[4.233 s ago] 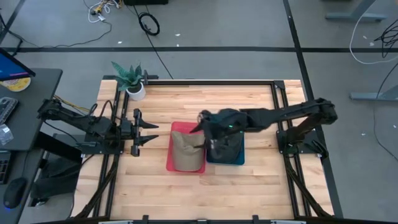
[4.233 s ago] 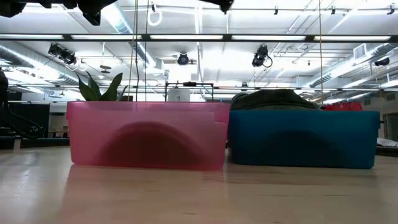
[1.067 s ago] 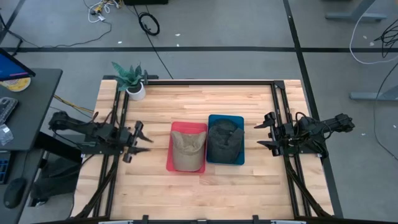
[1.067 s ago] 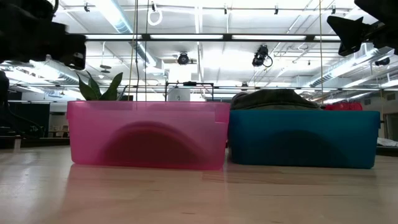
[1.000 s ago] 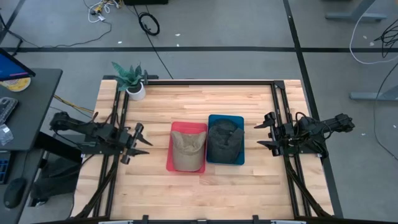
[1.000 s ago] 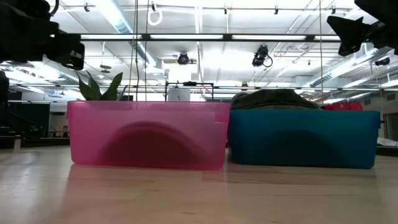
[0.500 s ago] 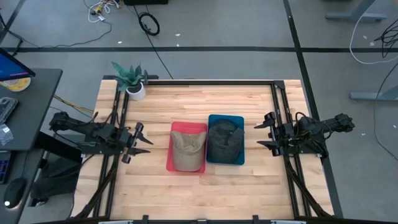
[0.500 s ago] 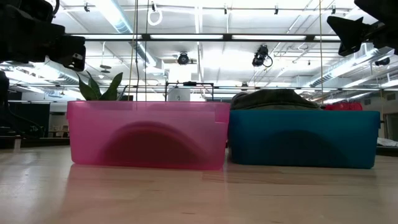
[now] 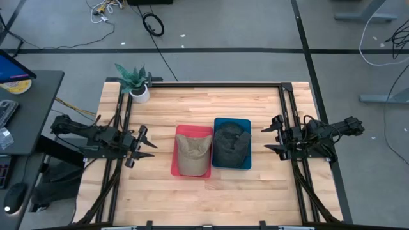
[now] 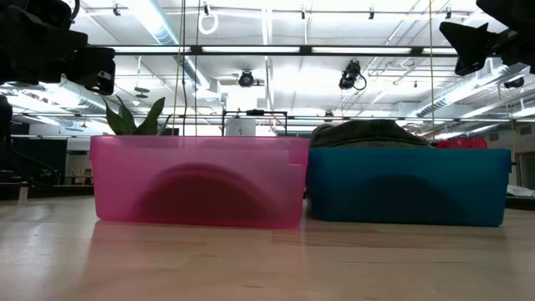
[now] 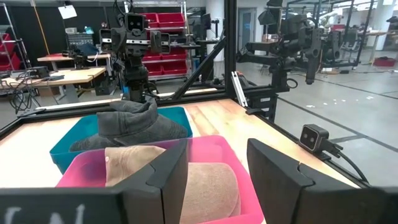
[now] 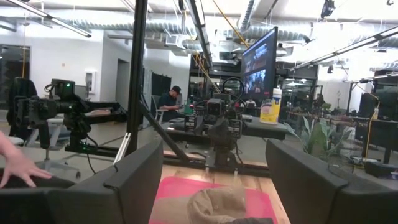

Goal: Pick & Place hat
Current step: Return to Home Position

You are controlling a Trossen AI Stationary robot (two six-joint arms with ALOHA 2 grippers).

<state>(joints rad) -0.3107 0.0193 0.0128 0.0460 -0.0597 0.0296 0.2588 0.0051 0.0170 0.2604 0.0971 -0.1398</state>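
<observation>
The wooden counter (image 9: 255, 185) carries two bins just beside each other: a red bin (image 9: 193, 128) showing one brown cap (image 9: 192, 153), and a blue bin (image 9: 231, 120) holding one black cap (image 9: 230, 145). The left gripper (image 9: 144, 145) and right gripper (image 9: 268, 138) wait at opposite counter edges, both partly open and empty. Each cap lies lengthwise along its bin; which way the brims point cannot be told.

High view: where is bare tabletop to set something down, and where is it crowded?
Bare: the front of the table, below the red bin and blue bin, and the back strip between them and the plant. Gaps separate the bins from the open left gripper and right gripper. The centre is crowded.
</observation>
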